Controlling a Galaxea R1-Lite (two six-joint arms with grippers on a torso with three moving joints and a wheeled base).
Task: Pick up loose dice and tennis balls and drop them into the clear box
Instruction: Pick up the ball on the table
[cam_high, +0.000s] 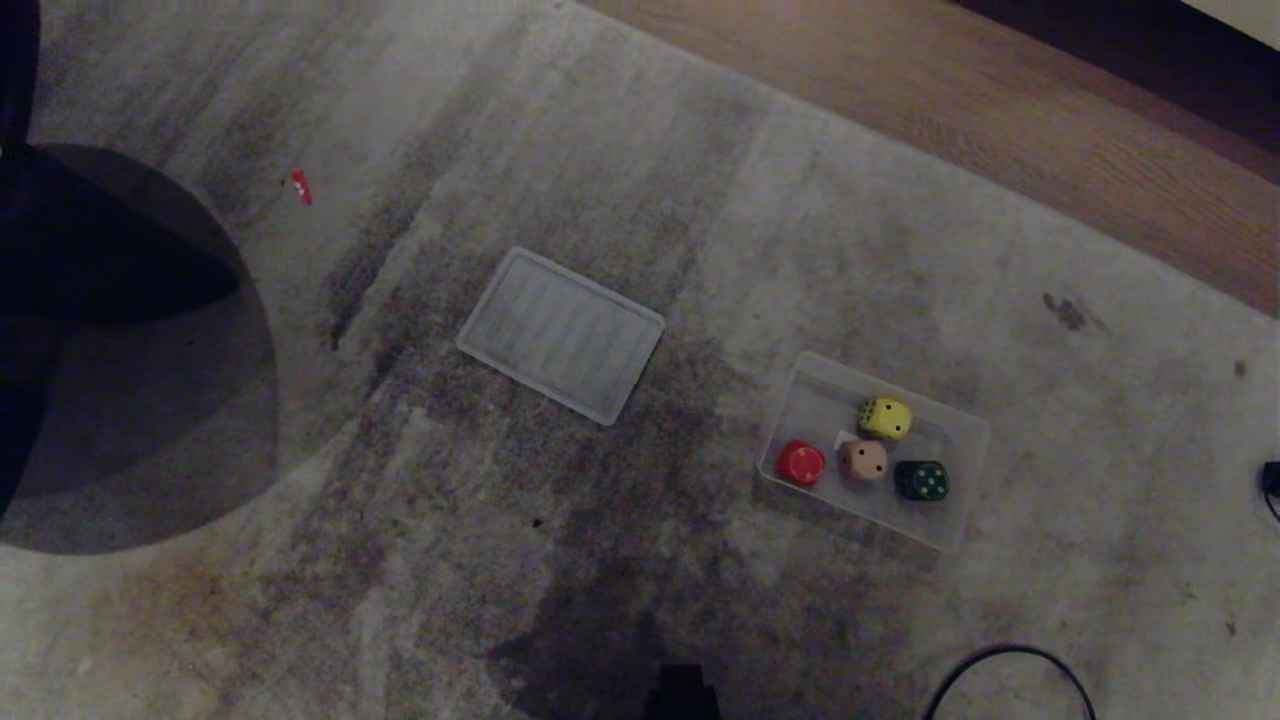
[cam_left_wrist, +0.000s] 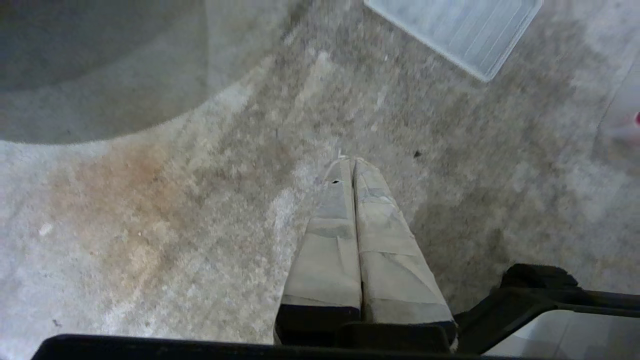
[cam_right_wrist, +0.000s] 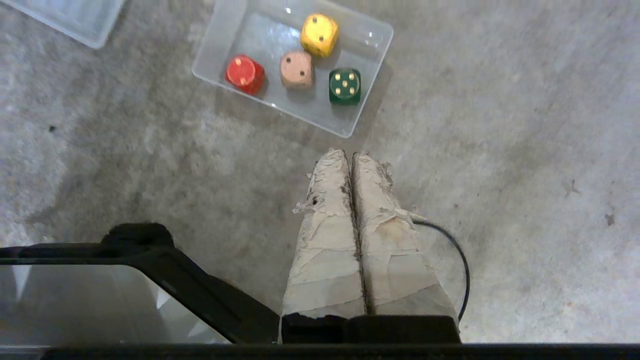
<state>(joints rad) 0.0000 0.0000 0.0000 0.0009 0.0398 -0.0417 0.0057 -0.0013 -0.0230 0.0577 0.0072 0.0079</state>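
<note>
Dice in the clear box (cam_high: 962, 478), both grippers empty above the carpet (cam_high: 640, 560).

Right gripper (cam_right_wrist: 350, 154) hangs over bare carpet with its taped fingers (cam_right_wrist: 327, 240) pressed together, holding nothing; the clear box (cam_right_wrist: 367, 107) lies on the carpet just beyond its tips, apart from them. All four dice sit inside: the red die (cam_right_wrist: 244, 73), tan die (cam_right_wrist: 297, 70) and dark green die (cam_right_wrist: 344, 86) in a row, the yellow die (cam_right_wrist: 319, 34) behind the tan one. Each is a chunky round-cornered cube with pips. The box is shallow, translucent, with rounded corners. Left gripper (cam_left_wrist: 351, 162) also has its taped fingers (cam_left_wrist: 330, 250) pressed together and empty, over carpet, with the flat ribbed panel (cam_left_wrist: 465, 30) well ahead of it. In the head view the panel (cam_high: 560, 334) lies left of the box, apart from it.
</note>
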